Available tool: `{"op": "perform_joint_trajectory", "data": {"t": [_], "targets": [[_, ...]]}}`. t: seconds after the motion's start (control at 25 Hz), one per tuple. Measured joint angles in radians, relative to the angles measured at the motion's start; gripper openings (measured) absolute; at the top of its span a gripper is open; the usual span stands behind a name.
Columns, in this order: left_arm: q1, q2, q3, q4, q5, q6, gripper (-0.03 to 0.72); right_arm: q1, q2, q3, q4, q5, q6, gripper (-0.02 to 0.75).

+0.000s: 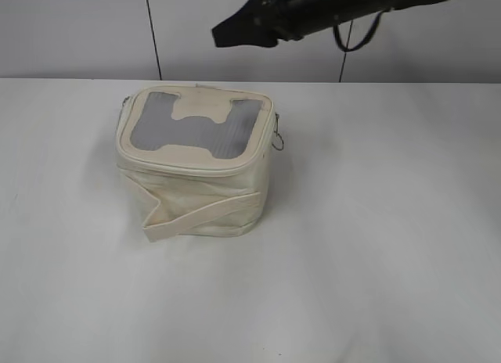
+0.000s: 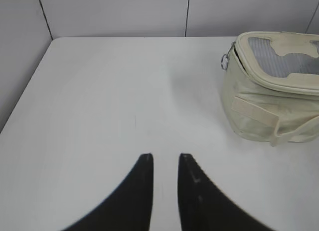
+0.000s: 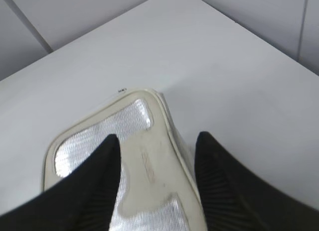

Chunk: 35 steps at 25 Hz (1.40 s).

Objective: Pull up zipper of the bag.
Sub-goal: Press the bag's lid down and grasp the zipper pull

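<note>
**Right arm above the bag, zipper pull not yet taken**

My right fingers (image 3: 157, 141) are spread wide with nothing between them, hanging over the lid of the bag (image 1: 196, 163); in the right wrist view the grey mesh window (image 3: 99, 141) fills the lower middle of the frame under them. In the exterior view that arm sits at the top right of the frame, well above the bag and apart from it. My left fingers (image 2: 165, 157) are parted by a narrow gap and empty, low over bare bench (image 2: 109, 91), with the bag off at the right edge of that view.

The bag stands upright, left of centre in the exterior view, lid on top and its cream strap (image 1: 200, 214) slanting across the front. The zipper (image 1: 270, 144) runs around the lid's rim; one silver ring pull (image 1: 278, 140) hangs at the right end, and another ring (image 2: 225, 61) shows at the corner in the left wrist view. How far the track is closed I cannot tell.

I judge this the approach step. Next I need to lower onto a ring, pinch it squarely, and probably brace the bag with the other arm so it does not slide.
</note>
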State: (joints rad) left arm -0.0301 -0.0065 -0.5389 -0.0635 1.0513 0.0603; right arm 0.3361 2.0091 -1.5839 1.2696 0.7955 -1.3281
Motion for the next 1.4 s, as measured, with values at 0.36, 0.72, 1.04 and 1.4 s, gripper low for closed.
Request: {"op": "perform_joint_trajectory", "data": {"t": [0.36, 0.72, 1.04, 1.4], "targets": [[0.000, 0.000, 0.000, 0.000, 0.000, 0.000, 0.138, 0.124, 0.346, -0.485, -0.209, 0.099, 0.300, 0.390], [0.000, 0.004, 0.000, 0.000, -0.001, 0.000, 0.138, 0.165, 0.423, -0.559, -0.295, 0.126, 0.382, 0.377], [-0.001, 0.228, -0.032, -0.065, -0.118, 0.043, 0.132, 0.171, 0.440, -0.564, -0.322, 0.122, 0.406, 0.055], [-0.080, 0.943, -0.185, -0.916, -0.451, 0.776, 0.116, 0.171, 0.440, -0.564, -0.323, 0.123, 0.408, 0.045]]}}
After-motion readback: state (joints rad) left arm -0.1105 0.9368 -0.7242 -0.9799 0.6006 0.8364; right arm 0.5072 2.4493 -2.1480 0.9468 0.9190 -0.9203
